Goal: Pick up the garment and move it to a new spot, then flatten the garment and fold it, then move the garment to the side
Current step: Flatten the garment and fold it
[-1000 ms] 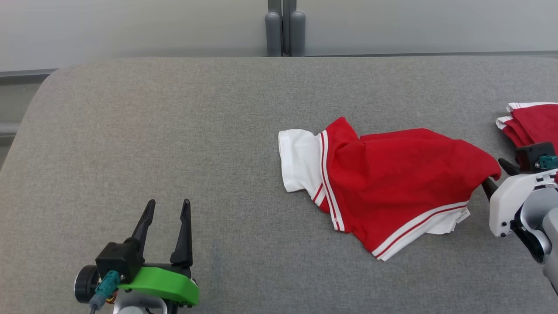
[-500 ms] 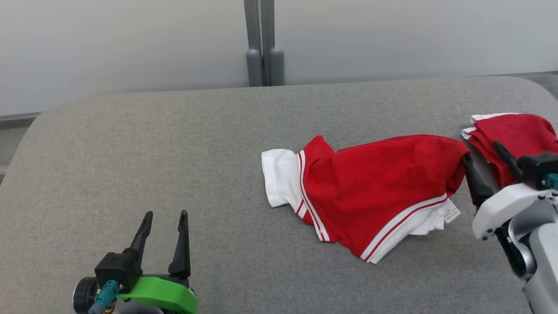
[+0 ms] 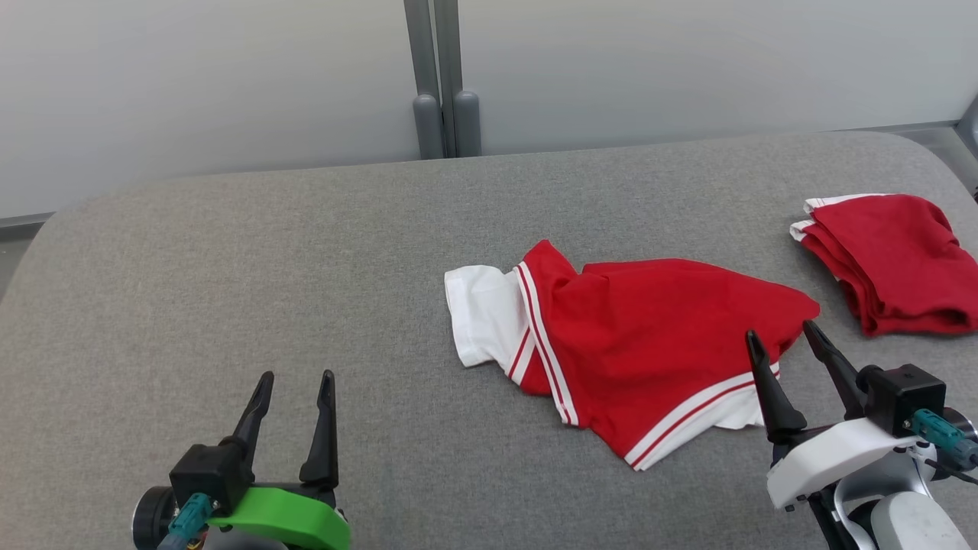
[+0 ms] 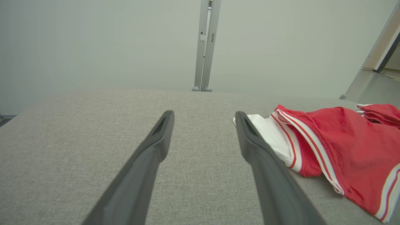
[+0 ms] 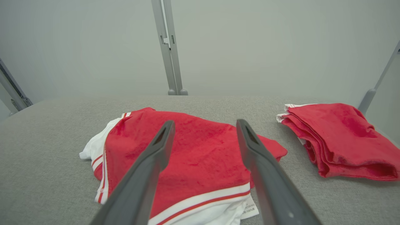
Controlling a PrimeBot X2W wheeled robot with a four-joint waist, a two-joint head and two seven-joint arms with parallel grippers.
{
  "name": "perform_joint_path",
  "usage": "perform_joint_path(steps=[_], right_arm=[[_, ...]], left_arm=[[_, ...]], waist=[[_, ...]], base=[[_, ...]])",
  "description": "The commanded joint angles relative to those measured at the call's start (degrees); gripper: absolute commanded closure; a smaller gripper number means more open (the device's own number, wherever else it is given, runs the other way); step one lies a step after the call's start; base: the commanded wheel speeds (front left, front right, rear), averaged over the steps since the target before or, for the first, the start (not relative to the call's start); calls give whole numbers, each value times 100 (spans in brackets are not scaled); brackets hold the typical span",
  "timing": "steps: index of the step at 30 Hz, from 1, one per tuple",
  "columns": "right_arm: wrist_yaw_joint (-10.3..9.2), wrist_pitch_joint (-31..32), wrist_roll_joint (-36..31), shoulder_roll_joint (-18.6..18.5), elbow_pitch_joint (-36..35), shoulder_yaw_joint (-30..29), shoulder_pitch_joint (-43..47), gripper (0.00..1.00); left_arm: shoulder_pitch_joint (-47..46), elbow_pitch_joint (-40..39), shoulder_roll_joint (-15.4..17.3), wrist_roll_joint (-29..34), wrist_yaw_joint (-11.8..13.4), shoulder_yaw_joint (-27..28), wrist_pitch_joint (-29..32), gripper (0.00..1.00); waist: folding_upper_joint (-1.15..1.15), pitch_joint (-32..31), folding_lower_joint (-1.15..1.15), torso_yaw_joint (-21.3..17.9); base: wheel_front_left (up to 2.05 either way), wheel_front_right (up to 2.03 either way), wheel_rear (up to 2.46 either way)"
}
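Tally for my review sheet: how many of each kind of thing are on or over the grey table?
Unfolded red-and-white garment: 1
Folded red pile: 1
Grippers: 2, left gripper and right gripper
Total: 4

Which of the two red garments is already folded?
The far-right garment, stacked in neat layers; the middle garment lies rumpled, white sleeve out.

Wide bare bench (image 3: 229, 267) left of garment (image 3: 649, 336): open passage for left hand (image 3: 296, 376), fingers spread, well apart from cloth. Behind garment, bare strip up to wall (image 3: 191, 92) and post (image 3: 435, 114). Between garment and folded pile (image 3: 894, 260), a narrow gap of bench. Far right blocked by pile. Right hand (image 3: 780, 330), fingers spread, at garment's right corner, pile beyond. In front of garment, bare bench to near edge.
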Motion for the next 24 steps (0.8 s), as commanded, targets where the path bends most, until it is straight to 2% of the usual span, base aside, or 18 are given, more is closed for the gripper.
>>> perform_joint_path(steps=[1,9,13,20,24], right_arm=[[-10,21,-8,-2,-31,12,85,0],[-10,40,34,-96,-62,-3,70,0],[-10,44,68,-115,-68,-10,60,0],[-10,56,147,-236,-42,-139,-96,0],[-10,25,179,-296,-89,-262,-217,0]], left_arm=[[-8,6,51,-23,20,-17,-12,0],[-69,25,38,-30,18,-75,-6,0],[-140,34,-76,-167,-108,-159,76,0],[-647,287,-375,-281,-473,-753,986,0],[-964,556,-611,-579,-759,-1045,1574,0]], waist=[[0,0,0,-1],[0,14,0,6],[0,40,0,-1],[0,225,0,-152],[0,450,0,-346]], base=[[0,0,0],[0,0,0],[0,0,0],[0,0,0],[0,0,0]])
